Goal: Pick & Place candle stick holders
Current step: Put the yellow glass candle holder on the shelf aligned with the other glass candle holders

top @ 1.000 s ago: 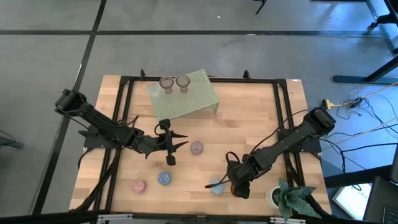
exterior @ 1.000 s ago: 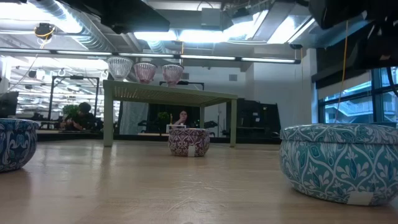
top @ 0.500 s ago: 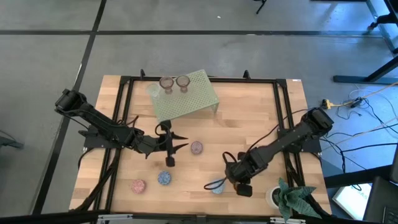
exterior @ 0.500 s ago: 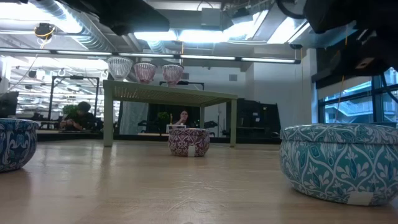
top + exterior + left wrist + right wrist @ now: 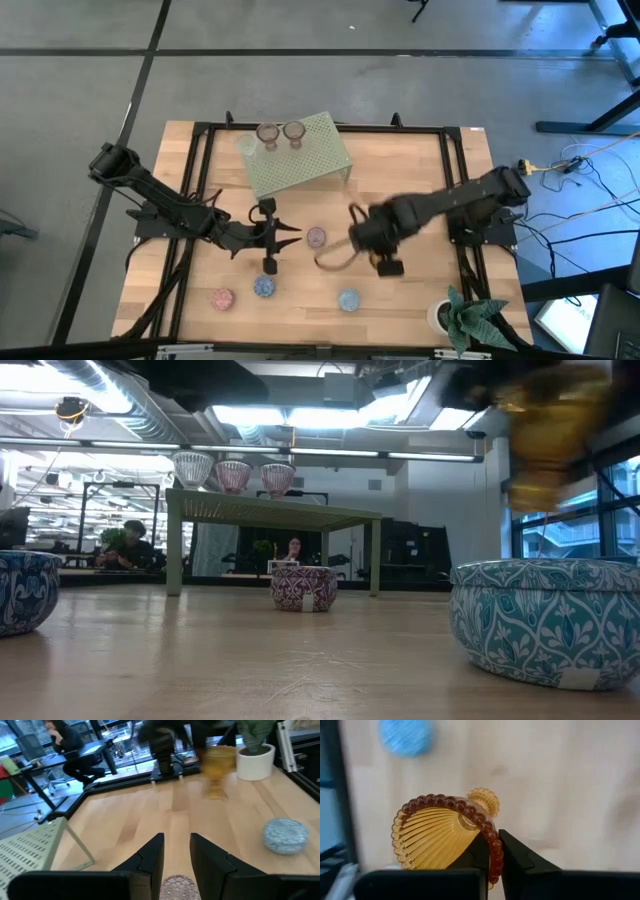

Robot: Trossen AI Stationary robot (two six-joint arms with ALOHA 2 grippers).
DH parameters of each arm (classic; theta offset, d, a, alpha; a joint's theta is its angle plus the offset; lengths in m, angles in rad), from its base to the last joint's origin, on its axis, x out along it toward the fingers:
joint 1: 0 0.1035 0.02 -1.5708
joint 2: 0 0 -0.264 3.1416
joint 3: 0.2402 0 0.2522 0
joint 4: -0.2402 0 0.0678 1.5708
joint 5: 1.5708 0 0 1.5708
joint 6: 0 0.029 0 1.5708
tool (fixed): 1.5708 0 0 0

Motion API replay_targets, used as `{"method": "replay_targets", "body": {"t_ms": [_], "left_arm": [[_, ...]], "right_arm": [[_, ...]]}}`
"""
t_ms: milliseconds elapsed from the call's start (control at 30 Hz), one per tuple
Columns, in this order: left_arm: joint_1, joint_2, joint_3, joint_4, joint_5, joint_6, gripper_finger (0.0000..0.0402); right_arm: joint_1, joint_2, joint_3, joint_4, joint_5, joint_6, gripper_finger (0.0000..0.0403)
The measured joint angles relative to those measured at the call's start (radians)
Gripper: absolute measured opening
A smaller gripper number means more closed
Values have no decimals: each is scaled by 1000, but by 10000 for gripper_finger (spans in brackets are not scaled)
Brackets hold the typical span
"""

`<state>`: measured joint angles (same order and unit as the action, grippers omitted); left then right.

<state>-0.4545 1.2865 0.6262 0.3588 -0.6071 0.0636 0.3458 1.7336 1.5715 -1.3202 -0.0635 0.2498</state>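
My right gripper [image 5: 372,250] is blurred above the table's middle, shut on an amber stemmed candle stick holder [image 5: 442,837], which also shows blurred in the low view [image 5: 550,430] and the left wrist view [image 5: 219,767]. My left gripper [image 5: 285,232] is open, its fingers [image 5: 150,857] just short of a mauve holder [image 5: 316,237] that stands on the table. A pink [image 5: 222,298] and two blue holders [image 5: 264,286] [image 5: 348,300] stand near the front. Three glass holders [image 5: 268,133] stand on the green rack [image 5: 305,160]. My right gripper pinches the amber holder's beaded rim [image 5: 492,847] between its two fingers, one finger inside the bowl and one outside. The fingers come from above. The holder is lifted clear of the table and tilted, its foot [image 5: 485,800] pointing away from the fingers.
A white pot with a green plant [image 5: 455,315] stands at the near right corner. A black frame [image 5: 330,127] runs round the table. Bare wood lies between the rack and the right side [image 5: 410,175].
My right gripper has risen from beside the blue holder near the front edge and swung toward the table's middle and far side, carrying the amber holder clear of the table. The blue holder stays where it was.
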Motion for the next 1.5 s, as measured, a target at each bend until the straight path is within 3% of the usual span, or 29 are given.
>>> {"method": "replay_targets", "body": {"t_ms": [133,333,500,667,933,1000,1100,1300,1500], "left_arm": [[-29,0,0,-3,0,0,88],[-58,0,0,-4,0,1,88],[-63,0,0,-4,0,2,88],[-63,0,0,-4,-1,2,88],[-54,0,0,-10,-3,3,88],[-43,0,0,-11,-3,2,88],[-33,0,0,-12,-2,1,88],[-36,0,0,-13,1,2,88],[-36,0,0,-19,5,-8,88]], "right_arm": [[-124,-1,112,-64,84,-175,31],[-358,-1,223,-52,102,-385,24],[-525,-1,270,73,172,-467,27],[-652,7,273,226,137,-511,38],[-771,81,299,283,126,-300,21],[-790,117,351,273,52,-235,21],[-808,179,445,231,-25,-167,23],[-808,284,639,14,-34,-141,27],[-813,318,686,-17,-54,-77,23]]}}
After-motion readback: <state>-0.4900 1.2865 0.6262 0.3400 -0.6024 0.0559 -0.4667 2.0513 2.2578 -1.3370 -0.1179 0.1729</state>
